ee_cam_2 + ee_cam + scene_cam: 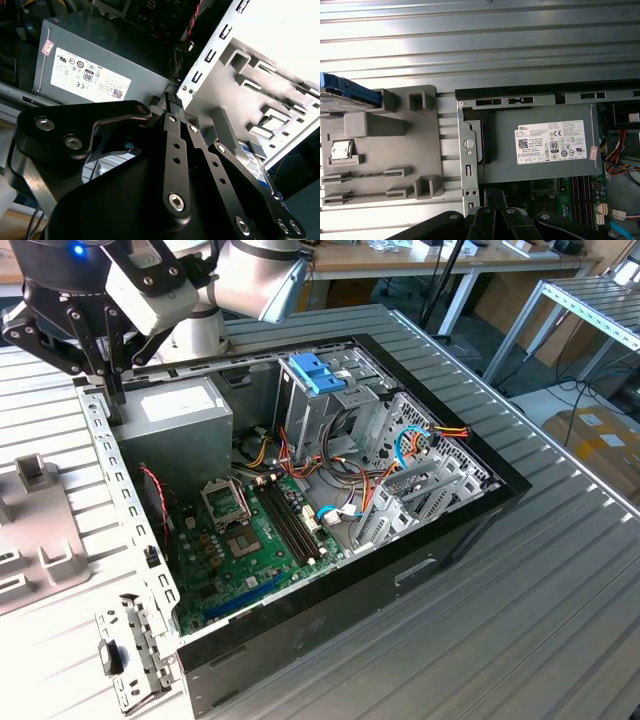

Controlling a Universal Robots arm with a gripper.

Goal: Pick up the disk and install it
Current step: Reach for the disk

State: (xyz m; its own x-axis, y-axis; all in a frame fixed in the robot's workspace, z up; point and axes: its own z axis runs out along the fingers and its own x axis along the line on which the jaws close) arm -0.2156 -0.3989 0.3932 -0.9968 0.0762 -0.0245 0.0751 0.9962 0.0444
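The disk (342, 95), a dark drive in a bright blue carrier, lies at one end of the grey fixture plate (395, 150) beside the computer case. A corner of the disk (256, 167) shows past the plate in the second wrist view. My gripper (114, 400) hangs at the exterior view's upper left, above the case's rear edge and the grey power supply (175, 418). Its black fingers (172, 107) are pressed together with nothing between them. The gripper is apart from the disk.
The open computer case (420, 540) fills the middle of the slatted metal table, with motherboard (240, 540), cables and drive cage. A paler blue bracket (318, 372) sits on top of the cage. The fixture plate (40, 540) lies at the exterior view's left.
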